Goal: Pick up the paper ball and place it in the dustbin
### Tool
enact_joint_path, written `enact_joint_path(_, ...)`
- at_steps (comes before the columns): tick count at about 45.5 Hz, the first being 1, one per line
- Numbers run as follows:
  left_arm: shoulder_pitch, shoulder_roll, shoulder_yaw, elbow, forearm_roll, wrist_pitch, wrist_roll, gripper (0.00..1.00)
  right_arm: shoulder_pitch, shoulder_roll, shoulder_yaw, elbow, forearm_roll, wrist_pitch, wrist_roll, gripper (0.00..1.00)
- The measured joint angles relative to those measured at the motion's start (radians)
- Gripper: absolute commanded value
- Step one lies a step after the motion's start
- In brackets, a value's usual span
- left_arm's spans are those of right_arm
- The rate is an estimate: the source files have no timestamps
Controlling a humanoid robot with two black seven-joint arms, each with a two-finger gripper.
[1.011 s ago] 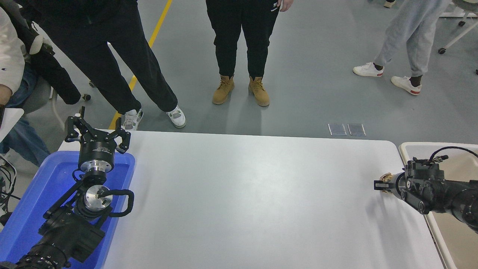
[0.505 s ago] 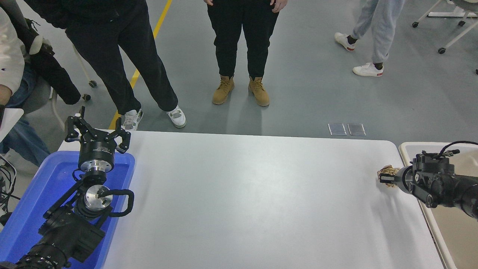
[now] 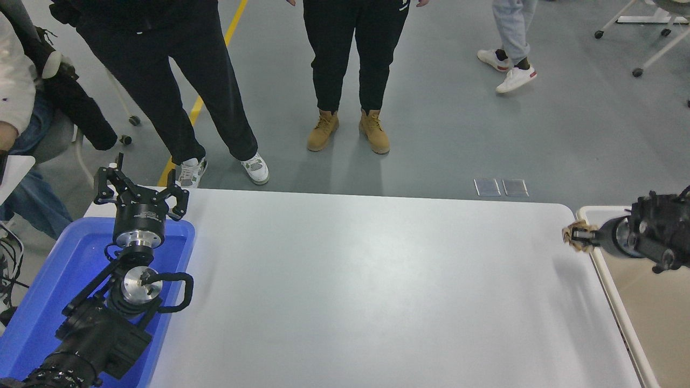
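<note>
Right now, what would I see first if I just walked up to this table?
Probably the right gripper at the table's far right edge, pinching a crumpled brown paper ball just beside the beige dustbin. Next, the bright blue tray at the left, with the left gripper parked open over it. People's legs line the table's far side.

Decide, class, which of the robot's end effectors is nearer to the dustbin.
Right. The right end effector holds the paper ball just beside the dustbin rim. The left end effector is parked over the blue tray across the table.
</note>
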Motion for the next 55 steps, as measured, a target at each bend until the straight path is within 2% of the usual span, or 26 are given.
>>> enact_joint_path(11, 0.0, 0.0, 0.0, 0.0, 0.0, 0.0, 0.0, 0.99, 0.295, -0.16, -0.013, 0.186, -0.039, 0.19, -0.03, 0.0)
enact_joint_path(21, 0.0, 0.0, 0.0, -0.002, 0.001, 0.0, 0.0, 0.99, 0.546, -0.236, -0.043, 0.253, -0.071, 0.32, -0.061, 0.0)
enact_joint_path(40, 0.001, 0.0, 0.0, 0.0, 0.001, 0.0, 0.0, 0.99, 0.899, -0.308, -0.118, 0.281, -0.108, 0.381, -0.1, 0.0)
enact_joint_path(55, 0.001, 0.0, 0.0, -0.001, 0.001, 0.0, 0.0, 0.99, 0.92, -0.403, -0.126, 0.207, -0.111, 0.389, -0.153, 0.0)
